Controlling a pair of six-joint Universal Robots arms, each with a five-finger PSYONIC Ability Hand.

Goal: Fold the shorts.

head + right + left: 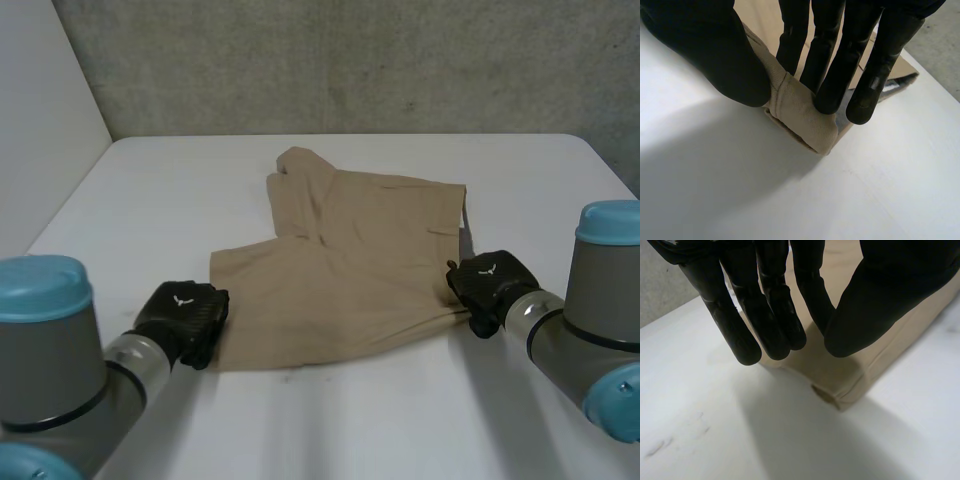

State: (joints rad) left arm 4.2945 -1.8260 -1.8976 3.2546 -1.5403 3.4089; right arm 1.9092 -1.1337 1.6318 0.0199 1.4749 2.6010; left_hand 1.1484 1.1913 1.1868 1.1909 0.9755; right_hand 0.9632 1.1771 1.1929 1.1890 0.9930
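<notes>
Shorts (340,270) lie flat mid-table (420,420), long axis running from one hand to the other. Right hand (492,283) is at the shorts' near right corner, thumb and fingers (827,75) pinching a bunched fold. Left hand (185,318) is over the shorts' near left corner. That corner sits just past the fingertips; I can't tell if they touch the cloth.

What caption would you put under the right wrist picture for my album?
Right hand pinches a bunched corner of the tan shorts on the white table.
</notes>
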